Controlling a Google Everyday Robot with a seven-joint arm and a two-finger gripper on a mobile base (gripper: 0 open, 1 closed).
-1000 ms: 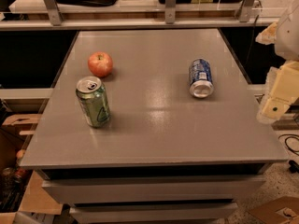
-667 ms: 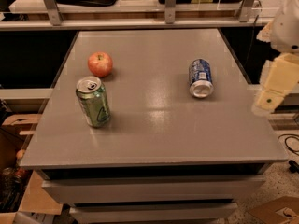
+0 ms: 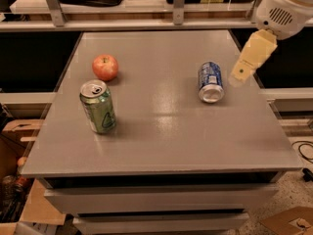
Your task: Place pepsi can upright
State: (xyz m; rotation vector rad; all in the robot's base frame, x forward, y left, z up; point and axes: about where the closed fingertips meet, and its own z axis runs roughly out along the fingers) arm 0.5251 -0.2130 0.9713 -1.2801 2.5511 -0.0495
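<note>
The pepsi can (image 3: 211, 81) is dark blue with white markings. It lies on its side on the grey table (image 3: 161, 131), right of the middle, with its silver end toward the front. My gripper (image 3: 240, 74) hangs from the cream arm at the upper right. It is above the table's right edge, just right of the can and apart from it. It holds nothing that I can see.
A green can (image 3: 98, 106) stands upright on the left side of the table. A red apple (image 3: 105, 67) sits behind it. A shelf rail with posts (image 3: 176, 23) runs along the table's far edge. Cardboard boxes (image 3: 19, 146) lie on the floor at the left.
My gripper has moved back and to the left, from beside the table's right edge to close beside the pepsi can. The cans and the apple have not moved.
</note>
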